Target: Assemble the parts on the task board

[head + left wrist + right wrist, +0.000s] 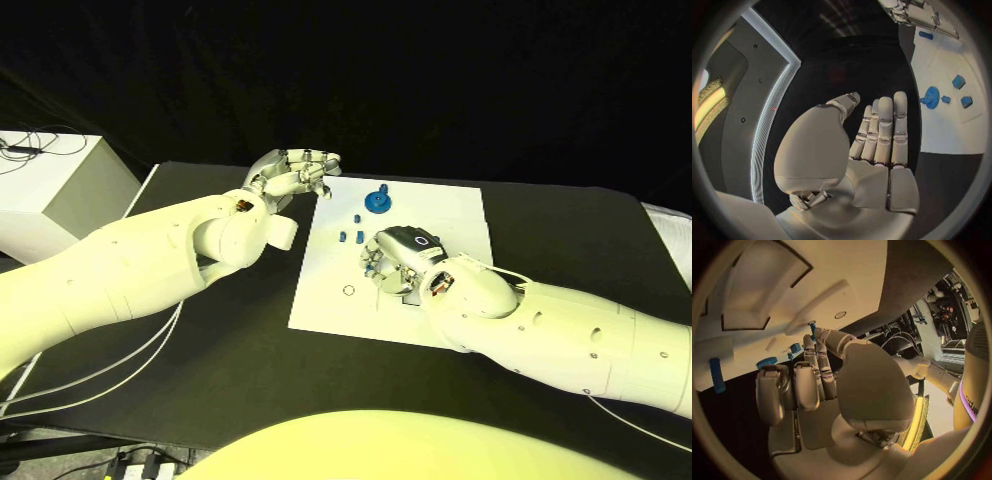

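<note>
The task board [433, 215] lay flat in the middle of the black bench [577, 240], and the right hand [400, 258] was held above its middle, palm toward the plate. In the right wrist view a small blue peg [812, 328] stood at the tips of that hand's fingers [811, 365], apparently pinched between thumb and a finger and pointing at the board; the hold looked like one meant to keep the peg upright so it could be seated in a hole. Close beside the same fingertips sat a blue toothed wheel [766, 362] and another small blue piece [795, 347], with a longer blue bar [716, 375] lying further off along the board.

Beyond the right hand, toward the far edge of the board, a blue gear with a knob [378, 201] stood on the plate, and a few small blue blocks [351, 236] lay between the gear and the hand. A small drawn circle [351, 291] showed on the near side of the board, to the left of the right hand, still vacant, so the assembly seemed only partly done.

The left hand [296, 172] hovered off the board's far left corner, over the bench; it held nothing, with its fingers straight and close together in its own wrist view [879, 135]. It appeared to be waiting clear of the work so the right hand had room
</note>
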Available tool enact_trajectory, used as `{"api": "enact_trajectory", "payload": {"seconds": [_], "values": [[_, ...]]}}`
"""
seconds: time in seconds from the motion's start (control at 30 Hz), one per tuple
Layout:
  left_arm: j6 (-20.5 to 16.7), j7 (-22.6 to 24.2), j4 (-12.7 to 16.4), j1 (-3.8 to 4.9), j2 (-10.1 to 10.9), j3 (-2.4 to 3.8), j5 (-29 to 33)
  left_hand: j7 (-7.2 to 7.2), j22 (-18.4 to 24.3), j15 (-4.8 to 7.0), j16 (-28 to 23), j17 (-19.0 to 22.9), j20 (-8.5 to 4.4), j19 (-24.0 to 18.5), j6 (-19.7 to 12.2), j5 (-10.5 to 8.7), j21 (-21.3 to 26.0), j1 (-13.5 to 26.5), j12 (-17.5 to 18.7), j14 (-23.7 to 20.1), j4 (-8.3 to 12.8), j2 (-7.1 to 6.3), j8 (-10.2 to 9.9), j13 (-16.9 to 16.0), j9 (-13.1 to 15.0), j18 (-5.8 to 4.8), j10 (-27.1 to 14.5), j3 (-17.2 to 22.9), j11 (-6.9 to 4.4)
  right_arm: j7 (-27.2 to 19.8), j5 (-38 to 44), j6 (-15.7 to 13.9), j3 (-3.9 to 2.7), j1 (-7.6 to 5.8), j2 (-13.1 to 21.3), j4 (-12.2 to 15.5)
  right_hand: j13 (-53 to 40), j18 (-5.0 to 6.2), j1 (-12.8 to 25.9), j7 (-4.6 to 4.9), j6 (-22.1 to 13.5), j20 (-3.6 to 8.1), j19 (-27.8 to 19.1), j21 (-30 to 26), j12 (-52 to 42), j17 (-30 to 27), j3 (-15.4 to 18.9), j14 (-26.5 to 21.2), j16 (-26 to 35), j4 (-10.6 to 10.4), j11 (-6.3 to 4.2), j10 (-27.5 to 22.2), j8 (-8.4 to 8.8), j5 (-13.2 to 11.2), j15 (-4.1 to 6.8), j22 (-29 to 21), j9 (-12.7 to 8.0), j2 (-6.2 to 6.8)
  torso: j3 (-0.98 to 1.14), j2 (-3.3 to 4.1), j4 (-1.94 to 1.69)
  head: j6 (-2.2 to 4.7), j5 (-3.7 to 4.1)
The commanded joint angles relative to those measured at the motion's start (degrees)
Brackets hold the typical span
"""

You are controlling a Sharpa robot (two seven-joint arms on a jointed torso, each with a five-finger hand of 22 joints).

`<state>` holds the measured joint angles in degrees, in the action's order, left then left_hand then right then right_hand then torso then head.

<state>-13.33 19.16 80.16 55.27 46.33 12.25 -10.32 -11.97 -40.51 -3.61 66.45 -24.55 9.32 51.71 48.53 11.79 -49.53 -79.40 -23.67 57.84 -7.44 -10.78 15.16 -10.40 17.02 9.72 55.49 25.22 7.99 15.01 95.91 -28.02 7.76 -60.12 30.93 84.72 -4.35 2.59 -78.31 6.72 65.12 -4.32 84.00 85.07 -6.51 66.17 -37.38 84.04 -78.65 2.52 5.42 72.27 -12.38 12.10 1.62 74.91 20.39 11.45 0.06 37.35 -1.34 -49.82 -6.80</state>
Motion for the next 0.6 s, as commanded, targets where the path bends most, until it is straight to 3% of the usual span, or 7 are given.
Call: {"api": "enact_trajectory", "payload": {"seconds": [0.03,0.33,0.6], "values": [[0.35,0.16,0.04,-0.01,-0.13,0.05,0.24,0.10,0.07,-0.19,-0.26,0.07,0.05,0.29,0.13,0.05,0.21,-0.38,-0.38,0.00,-0.34,0.38,0.31,0.00,0.04,0.83,-0.45,-0.08,-0.14,-0.08,0.80,0.55,0.00,0.08,0.09,0.23,-3.68,-0.93,-0.06,0.07,0.35,0.31,2.87,-0.16,-0.15,0.06,-0.35,1.75,-0.02,0.04,-2.87,3.39,-0.39,0.18,0.30,7.89,0.07,-0.64,-0.05,-0.04,-0.07,-0.08,0.09],[0.43,0.11,0.02,-0.02,-0.15,0.05,0.11,0.10,0.07,-0.19,-0.26,0.07,0.05,0.29,0.13,0.05,0.21,-0.38,-0.38,0.00,-0.34,0.38,0.31,0.00,0.04,0.83,-0.45,-0.08,-0.14,0.04,0.82,0.67,0.00,0.22,0.15,0.35,-3.68,-0.93,-0.06,0.07,0.35,0.31,2.87,-0.16,-0.15,0.06,-0.35,1.75,-0.02,0.04,-2.87,3.39,-0.39,0.18,0.30,7.89,0.07,-0.64,-0.11,0.02,-0.04,-0.02,0.31],[0.44,0.09,0.06,-0.02,-0.12,0.05,0.02,0.10,0.07,-0.19,-0.26,0.07,0.05,0.29,0.13,0.05,0.21,-0.38,-0.38,0.00,-0.34,0.38,0.31,0.00,0.04,0.83,-0.45,-0.08,-0.14,0.19,0.91,1.03,0.04,0.30,-0.26,-0.35,-3.76,-0.91,-0.01,0.07,0.34,0.32,2.83,-0.21,-0.11,0.02,-0.47,1.75,-0.03,0.15,-2.88,3.45,-0.45,0.35,0.30,7.82,0.15,-0.60,-0.18,0.05,-0.31,-0.10,0.47]]}}
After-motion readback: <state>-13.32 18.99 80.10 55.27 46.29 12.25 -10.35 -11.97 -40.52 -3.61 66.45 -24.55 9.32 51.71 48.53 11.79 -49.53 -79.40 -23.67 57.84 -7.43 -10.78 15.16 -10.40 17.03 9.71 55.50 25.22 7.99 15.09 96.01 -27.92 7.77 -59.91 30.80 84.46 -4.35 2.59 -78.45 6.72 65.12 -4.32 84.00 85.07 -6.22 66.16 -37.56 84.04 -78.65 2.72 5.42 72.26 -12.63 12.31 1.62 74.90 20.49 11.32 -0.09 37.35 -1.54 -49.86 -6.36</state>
